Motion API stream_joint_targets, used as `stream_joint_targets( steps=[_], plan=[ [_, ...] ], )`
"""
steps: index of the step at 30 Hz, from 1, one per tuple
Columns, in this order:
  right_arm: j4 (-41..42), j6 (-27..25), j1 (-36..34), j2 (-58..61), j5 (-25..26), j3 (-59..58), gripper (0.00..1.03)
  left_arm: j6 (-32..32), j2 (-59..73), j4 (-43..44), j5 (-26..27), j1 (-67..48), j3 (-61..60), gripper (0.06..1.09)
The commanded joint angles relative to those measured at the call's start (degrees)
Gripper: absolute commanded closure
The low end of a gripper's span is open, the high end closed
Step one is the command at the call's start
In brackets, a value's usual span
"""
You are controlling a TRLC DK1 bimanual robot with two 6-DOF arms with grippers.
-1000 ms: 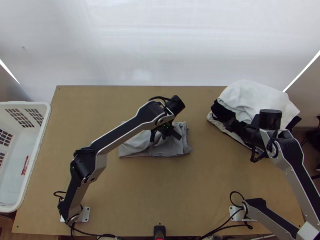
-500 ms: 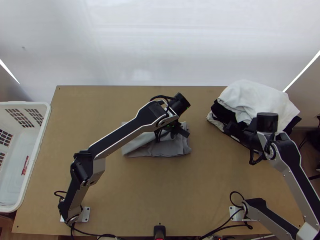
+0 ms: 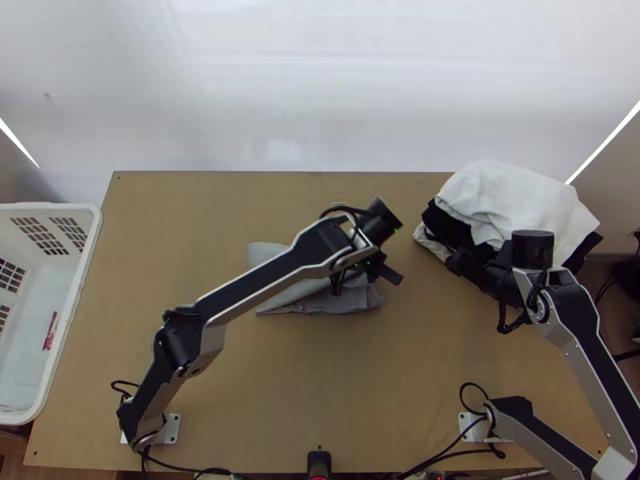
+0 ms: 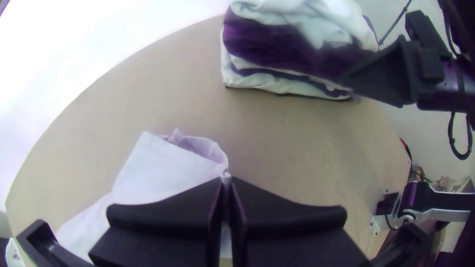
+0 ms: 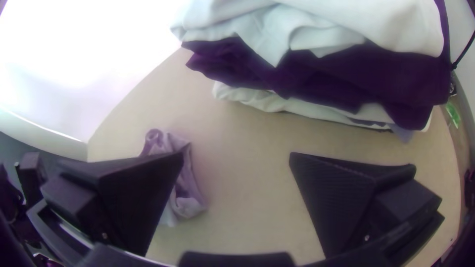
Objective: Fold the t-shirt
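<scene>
My left gripper (image 3: 386,270) is over the right part of the light grey t-shirt (image 3: 276,298), which lies folded and partly bunched at mid-table, partly under the left arm. In the left wrist view, my left gripper (image 4: 226,184) is shut on an edge of the t-shirt (image 4: 158,170). At the table's right side, my right gripper (image 3: 468,268) stands next to the clothes pile. The right wrist view has my right gripper (image 5: 236,157) open with nothing between its fingers, the t-shirt (image 5: 185,185) lying beyond one finger.
A stack of white and black clothes (image 3: 512,200) lies at the table's back right, close to the right gripper. A white plastic basket (image 3: 92,240) stands at the left edge. Bare tabletop (image 3: 336,376) spreads in front of the t-shirt.
My left gripper has moved right, and the t-shirt's left part has shifted right with it. The right arm has barely moved near the pile.
</scene>
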Motion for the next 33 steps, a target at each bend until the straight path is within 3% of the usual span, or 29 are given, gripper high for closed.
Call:
stream_joint_targets(
  steps=[1, 2, 3, 4, 16, 18, 21, 26, 33],
  plan=[
    [0.44, 0.07, -0.57, 0.11, -0.03, -0.29, 0.04, 0.14, 2.63, 1.23, 1.78, -2.41, 0.06, 0.87],
    [0.53, 0.16, -0.66, 0.11, -0.03, -0.29, 0.04, 0.23, 2.63, 1.14, 2.04, -2.68, 0.06, 0.56],
    [0.61, 0.24, -0.74, 0.02, -0.03, -0.29, 0.04, 1.02, 2.63, 1.05, 4.06, -2.76, 0.06, 0.18],
    [0.7, 0.33, -0.83, 0.11, -0.03, -0.29, 0.04, 1.81, 2.55, 1.05, 7.32, -2.68, 0.15, 0.1],
    [5.45, 0.86, 2.51, 4.33, -0.11, -1.26, 0.04, 0.06, -2.38, 3.07, 7.93, 3.56, 0.85, 0.1],
    [5.45, 3.32, 3.56, 6.7, -2.93, -1.26, 0.04, -1.17, -3.17, 2.2, 7.93, 6.46, 0.85, 0.1],
    [5.36, 11.23, 4.27, 10.83, -12.77, -0.55, 0.04, -1.53, -4.66, 0.35, 6.0, 11.03, 0.5, 0.1],
    [7.38, 13.78, 13.14, 16.19, -13.3, 1.64, 0.04, -2.32, -10.9, -0.09, 2.57, 16.66, -1.25, 0.1],
    [9.23, 12.72, 16.04, 27.53, -14.26, 6.57, 0.04, -1.35, -16.35, -1.58, 1.96, 22.99, -2.4, 0.1]
  ],
)
